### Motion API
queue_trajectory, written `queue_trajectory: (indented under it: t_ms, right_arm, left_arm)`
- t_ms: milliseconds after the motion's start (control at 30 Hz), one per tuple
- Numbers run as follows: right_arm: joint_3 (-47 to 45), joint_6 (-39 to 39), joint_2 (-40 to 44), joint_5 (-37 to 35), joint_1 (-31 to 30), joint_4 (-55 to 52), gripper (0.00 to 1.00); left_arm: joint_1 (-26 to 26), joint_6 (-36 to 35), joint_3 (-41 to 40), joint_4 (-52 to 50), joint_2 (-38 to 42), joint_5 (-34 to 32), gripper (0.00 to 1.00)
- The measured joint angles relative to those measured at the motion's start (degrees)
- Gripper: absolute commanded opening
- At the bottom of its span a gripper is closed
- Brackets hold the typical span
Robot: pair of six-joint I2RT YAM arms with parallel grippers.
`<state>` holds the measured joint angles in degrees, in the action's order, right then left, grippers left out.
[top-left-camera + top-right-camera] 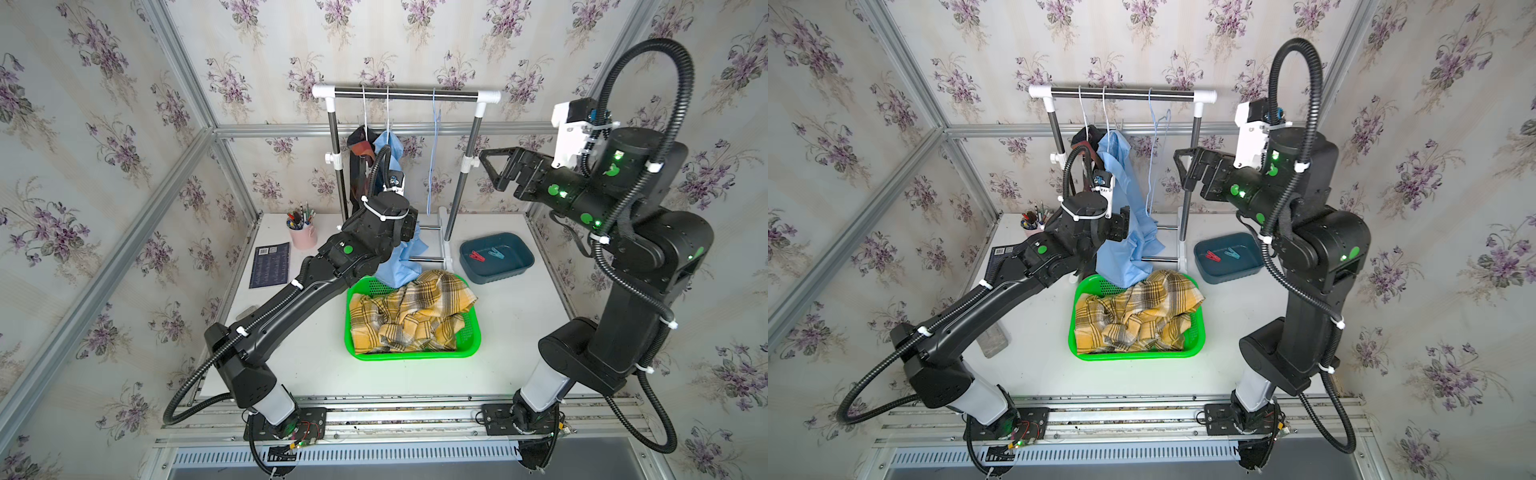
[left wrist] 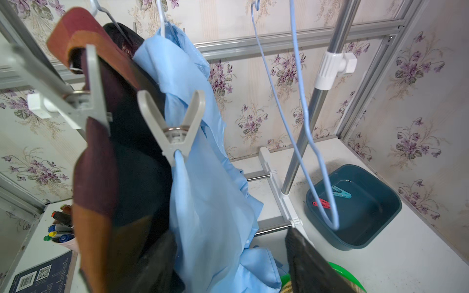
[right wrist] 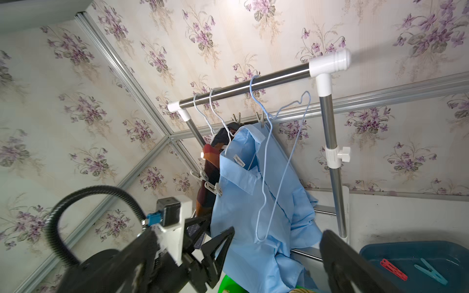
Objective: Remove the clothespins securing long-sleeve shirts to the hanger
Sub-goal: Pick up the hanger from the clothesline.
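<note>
Two grey clothespins on near side: 1 pinching light blue shirt, 1 on dark plaid shirt. Both shirts touching, hung from rail at 12 o'clock. Yellow plaid shirt heaped in green basket, centre. Red clothespin + teal clothespin in teal tub, 2 o'clock. Left gripper: jaws apart, nothing pinched, just beside light blue shirt; its wrist hides grey clothespins in both top views. Right gripper: spread wide, empty, raised at 1 o'clock; empty blue hanger betw. it & shirts. Pen cup, booklet at 10 o'clock.
</note>
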<state>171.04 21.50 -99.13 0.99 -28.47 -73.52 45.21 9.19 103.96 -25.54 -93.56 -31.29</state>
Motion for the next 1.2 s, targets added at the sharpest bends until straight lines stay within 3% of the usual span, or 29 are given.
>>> queue_trajectory:
  t_ms: [133, 300, 533, 700, 933, 1033, 1100, 1200]
  right_arm:
    - [-0.1, 0.6, 2.1, 1.1, 0.0, 2.0, 1.0]
    - [0.1, -0.5, 5.6, 1.9, 0.0, 12.5, 1.0]
    - [-1.0, -4.8, 0.5, 6.3, 0.3, 17.4, 1.0]
    - [-15.9, -8.3, 3.0, 8.8, 3.0, 14.9, 1.0]
    - [-62.1, -14.0, 26.8, 3.0, 3.3, 27.6, 1.0]
    - [-72.8, -15.1, 31.5, 2.4, 3.1, 32.2, 1.0]
    - [-78.7, -15.5, 33.6, 2.0, 3.1, 35.2, 1.0]
    - [-85.9, -15.4, 36.8, 1.4, 3.1, 38.2, 1.0]
  left_arm:
    - [-1.4, 0.0, 1.8, -0.2, -2.7, 0.9, 0.69]
    - [-3.1, 0.5, 1.8, -0.3, -3.0, 1.8, 0.68]
    - [-3.6, 0.4, 1.7, -0.3, -3.2, 4.0, 0.65]
    - [-4.0, 0.4, 1.6, -0.3, -3.4, 5.0, 0.63]
    - [-4.1, 0.3, 1.1, -0.2, -3.5, 6.1, 0.63]
    - [-4.1, 0.2, 1.1, -0.2, -3.5, 6.3, 0.57]
    - [-4.2, 0.0, 1.1, -0.2, -3.5, 6.3, 0.45]
    - [-4.2, -0.2, 1.0, -0.2, -3.6, 6.1, 0.37]
